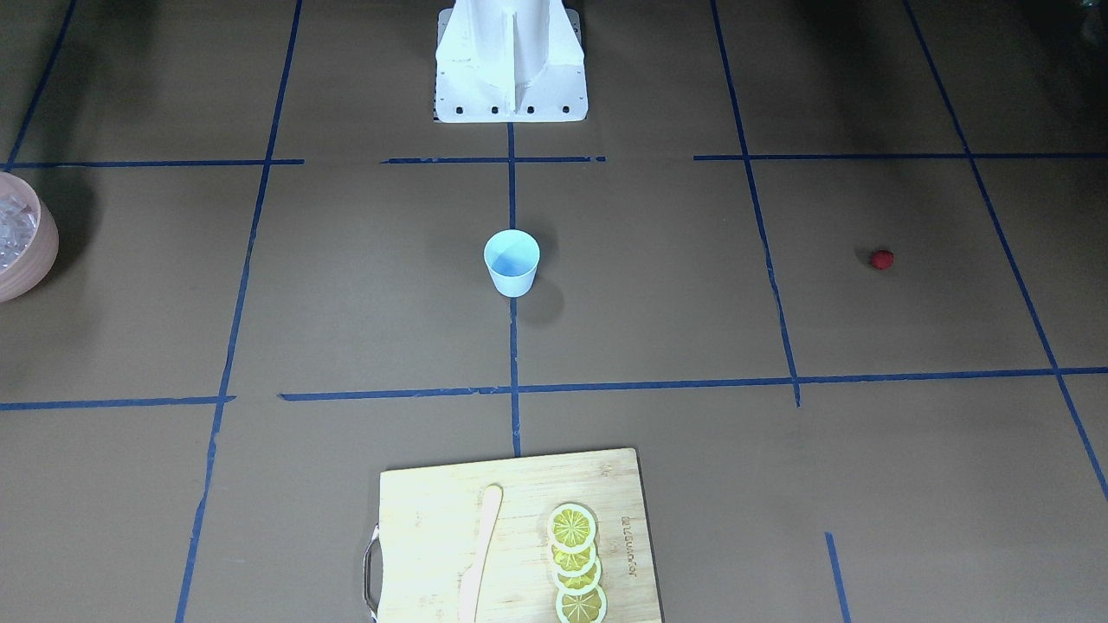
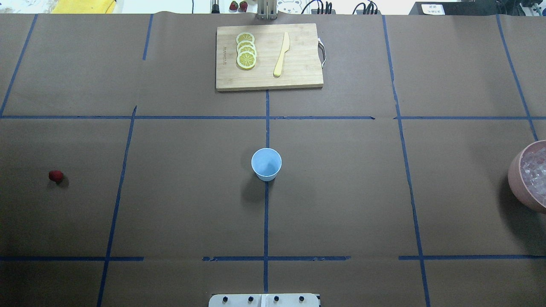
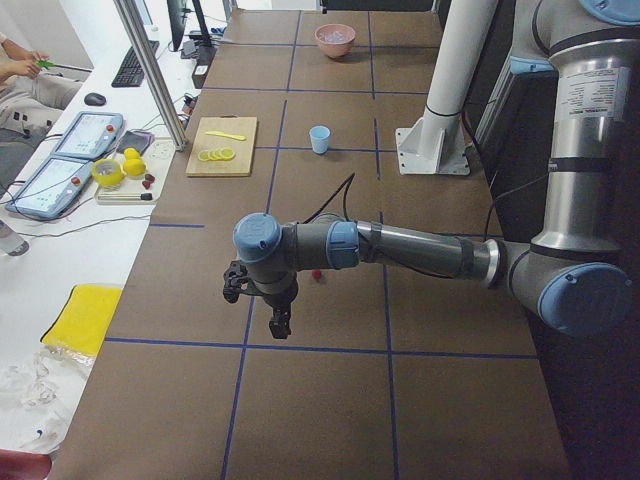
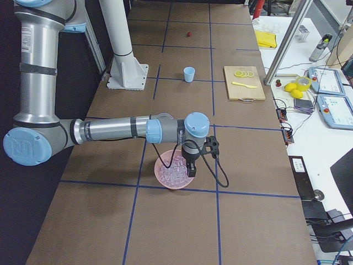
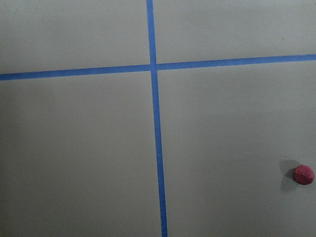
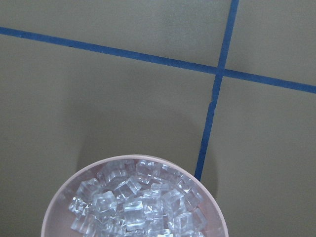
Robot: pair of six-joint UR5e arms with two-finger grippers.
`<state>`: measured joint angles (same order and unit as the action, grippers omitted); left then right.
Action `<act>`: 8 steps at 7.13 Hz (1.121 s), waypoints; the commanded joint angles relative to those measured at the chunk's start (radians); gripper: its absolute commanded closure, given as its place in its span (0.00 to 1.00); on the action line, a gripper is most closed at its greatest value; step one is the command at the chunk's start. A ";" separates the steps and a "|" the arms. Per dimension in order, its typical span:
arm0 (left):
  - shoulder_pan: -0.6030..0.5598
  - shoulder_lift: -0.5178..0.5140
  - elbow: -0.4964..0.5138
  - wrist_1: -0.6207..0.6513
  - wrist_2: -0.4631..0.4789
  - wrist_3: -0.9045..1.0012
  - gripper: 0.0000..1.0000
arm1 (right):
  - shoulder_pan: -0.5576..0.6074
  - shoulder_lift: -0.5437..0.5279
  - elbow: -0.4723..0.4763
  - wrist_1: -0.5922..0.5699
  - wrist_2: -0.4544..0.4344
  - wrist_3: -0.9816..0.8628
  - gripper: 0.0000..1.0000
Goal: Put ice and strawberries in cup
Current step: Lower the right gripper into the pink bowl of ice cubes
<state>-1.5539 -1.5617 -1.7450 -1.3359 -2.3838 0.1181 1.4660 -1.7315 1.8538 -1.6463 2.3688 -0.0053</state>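
The light-blue cup (image 2: 266, 163) stands upright at the table's middle, also seen in the front view (image 1: 512, 262). The tiny red strawberry (image 2: 56, 175) lies alone on the robot's left side and shows at the lower right of the left wrist view (image 5: 303, 175). Clear ice cubes (image 6: 138, 202) fill a pink bowl (image 2: 517, 183) at the right edge. My left gripper (image 3: 283, 325) hangs above the table near the strawberry (image 3: 316, 273). My right gripper (image 4: 191, 171) hangs over the bowl's ice (image 4: 172, 174). I cannot tell whether either is open or shut.
A wooden cutting board (image 2: 298, 79) with lemon slices (image 2: 246, 50) and a pale knife (image 2: 281, 54) lies at the far side from the robot. Blue tape lines grid the brown table. The robot's white base (image 1: 511, 61) stands behind the cup.
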 commanded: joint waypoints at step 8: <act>0.002 -0.008 -0.008 0.000 0.002 -0.003 0.00 | -0.228 -0.163 0.033 0.362 -0.037 0.771 0.03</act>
<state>-1.5528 -1.5685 -1.7526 -1.3361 -2.3823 0.1151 1.2668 -1.8953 1.8918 -1.2880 2.3493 0.7098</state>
